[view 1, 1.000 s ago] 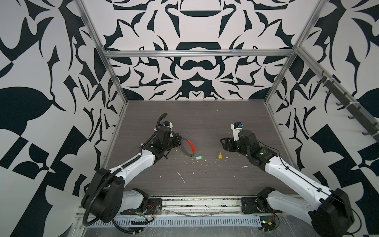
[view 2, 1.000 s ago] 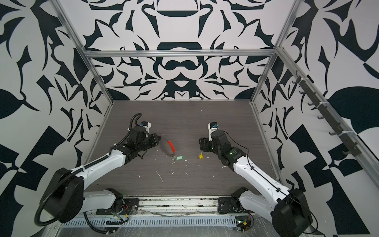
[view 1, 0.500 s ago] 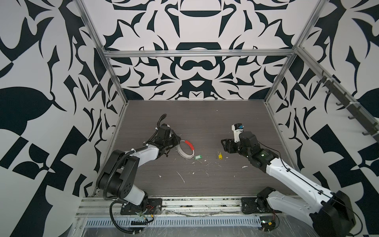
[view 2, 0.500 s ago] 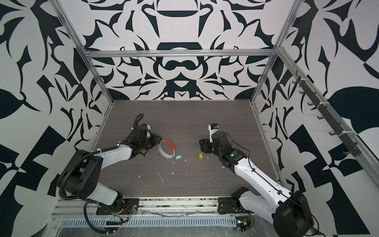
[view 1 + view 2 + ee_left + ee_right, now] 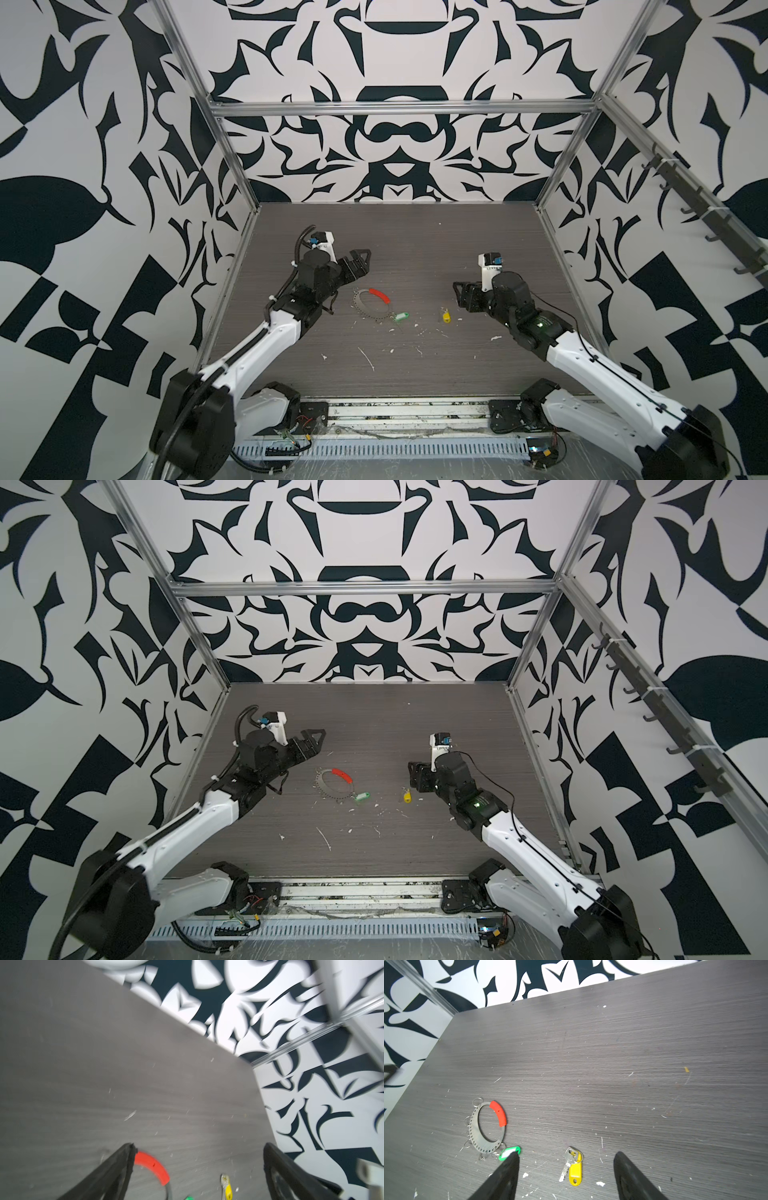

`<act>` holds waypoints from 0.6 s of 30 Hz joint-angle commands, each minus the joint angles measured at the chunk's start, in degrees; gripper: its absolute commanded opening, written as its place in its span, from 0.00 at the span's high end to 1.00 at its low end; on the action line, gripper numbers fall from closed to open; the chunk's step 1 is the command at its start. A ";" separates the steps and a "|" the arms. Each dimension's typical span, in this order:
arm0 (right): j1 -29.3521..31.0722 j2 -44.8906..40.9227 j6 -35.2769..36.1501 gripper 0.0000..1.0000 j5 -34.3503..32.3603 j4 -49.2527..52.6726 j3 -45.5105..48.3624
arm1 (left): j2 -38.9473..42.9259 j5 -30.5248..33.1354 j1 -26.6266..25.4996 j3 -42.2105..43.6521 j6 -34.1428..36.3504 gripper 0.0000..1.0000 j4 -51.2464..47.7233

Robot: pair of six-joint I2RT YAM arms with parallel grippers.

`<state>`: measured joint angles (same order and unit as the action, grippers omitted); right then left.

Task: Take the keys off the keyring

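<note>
The keyring (image 5: 358, 305) (image 5: 321, 786) (image 5: 473, 1126), a grey perforated hoop with a red arc (image 5: 151, 1164), lies flat on the table in both top views. A green, white-faced key tag (image 5: 401, 317) (image 5: 511, 1151) rests against its rim; whether it is hooked on, I cannot tell. The yellow key tag (image 5: 446, 317) (image 5: 408, 796) (image 5: 575, 1169), with a silver key on a small loop, lies apart to the right. My left gripper (image 5: 360, 262) (image 5: 199, 1144) hangs open above the hoop's left side, holding nothing. My right gripper (image 5: 457, 294) (image 5: 566, 1153) stands open beside the yellow tag.
White scraps and flecks (image 5: 368, 358) litter the dark wood table (image 5: 415, 249) in front of the keys. Patterned walls with metal frame posts (image 5: 232, 166) close the table on three sides. Several small empty loops (image 5: 467, 1122) hang from the hoop's rim.
My left gripper has gone from shut on the keyring to wide open and has drawn up and away; the hoop now lies flat on the table. The right gripper has opened slightly.
</note>
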<state>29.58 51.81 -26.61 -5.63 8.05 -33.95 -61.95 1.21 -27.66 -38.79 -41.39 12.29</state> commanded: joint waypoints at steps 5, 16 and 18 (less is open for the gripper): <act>-0.16 -2.45 -6.10 0.13 -11.69 -3.36 1.70 | 6.19 22.87 -3.30 2.55 7.94 0.01 2.79; -0.15 -0.02 -10.98 0.01 -17.04 0.10 -0.38 | -6.51 34.36 16.76 -0.35 8.87 0.01 1.48; -0.17 0.22 -10.69 0.01 -17.55 1.13 -1.17 | -9.04 36.57 19.56 -2.00 13.36 0.01 0.16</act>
<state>29.58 51.96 -36.47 -20.64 9.19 -32.47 -69.08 33.10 -11.03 -38.37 -31.66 14.04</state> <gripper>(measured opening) 0.990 0.992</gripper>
